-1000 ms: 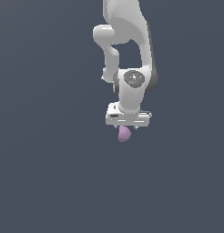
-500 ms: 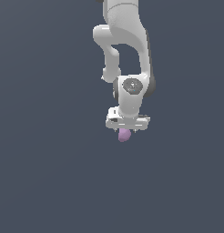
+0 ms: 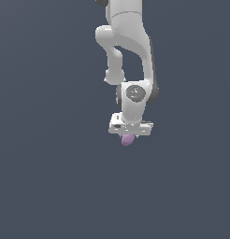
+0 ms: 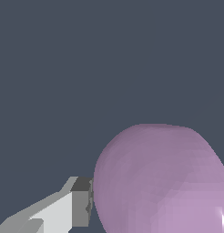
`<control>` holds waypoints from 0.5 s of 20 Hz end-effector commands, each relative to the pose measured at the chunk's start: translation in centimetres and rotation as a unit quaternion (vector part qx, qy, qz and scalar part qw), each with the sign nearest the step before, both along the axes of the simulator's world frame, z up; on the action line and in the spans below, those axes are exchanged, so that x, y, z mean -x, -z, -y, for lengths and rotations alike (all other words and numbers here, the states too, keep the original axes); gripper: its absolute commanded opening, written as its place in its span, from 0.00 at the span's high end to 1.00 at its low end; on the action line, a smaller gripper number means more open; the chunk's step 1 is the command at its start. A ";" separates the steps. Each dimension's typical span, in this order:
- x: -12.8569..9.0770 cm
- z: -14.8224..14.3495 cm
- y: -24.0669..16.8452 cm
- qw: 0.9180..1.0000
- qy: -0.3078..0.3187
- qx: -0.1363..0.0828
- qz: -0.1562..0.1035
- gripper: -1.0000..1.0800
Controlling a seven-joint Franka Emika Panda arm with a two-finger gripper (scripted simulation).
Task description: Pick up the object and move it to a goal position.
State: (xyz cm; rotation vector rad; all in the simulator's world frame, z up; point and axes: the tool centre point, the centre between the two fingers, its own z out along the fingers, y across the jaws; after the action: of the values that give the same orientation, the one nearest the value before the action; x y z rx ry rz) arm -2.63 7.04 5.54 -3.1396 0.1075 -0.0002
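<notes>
Lump point(image 3: 127, 139) sits directly under the gripper point(image 3: 128, 136), tucked between the fingers; one finger point(image 4: 75, 202) presses its side in the wrist view, so the gripper is clamped on it. Long axis looks roughly vertical, tilted slightly. No goal marker visible. Versus a second ago: arm and lump have dropped a bit lower, grip unchanged.
</notes>
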 end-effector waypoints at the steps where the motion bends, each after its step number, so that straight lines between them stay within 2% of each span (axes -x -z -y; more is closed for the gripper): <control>1: 0.0 0.0 0.1 1.000 0.000 0.000 0.000 1.00; 10: 0.0 0.1 -0.1 1.000 0.000 0.000 0.000 1.00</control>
State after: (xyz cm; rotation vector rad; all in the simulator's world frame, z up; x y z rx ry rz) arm -2.61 7.06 5.58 -3.1394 0.1062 -0.0007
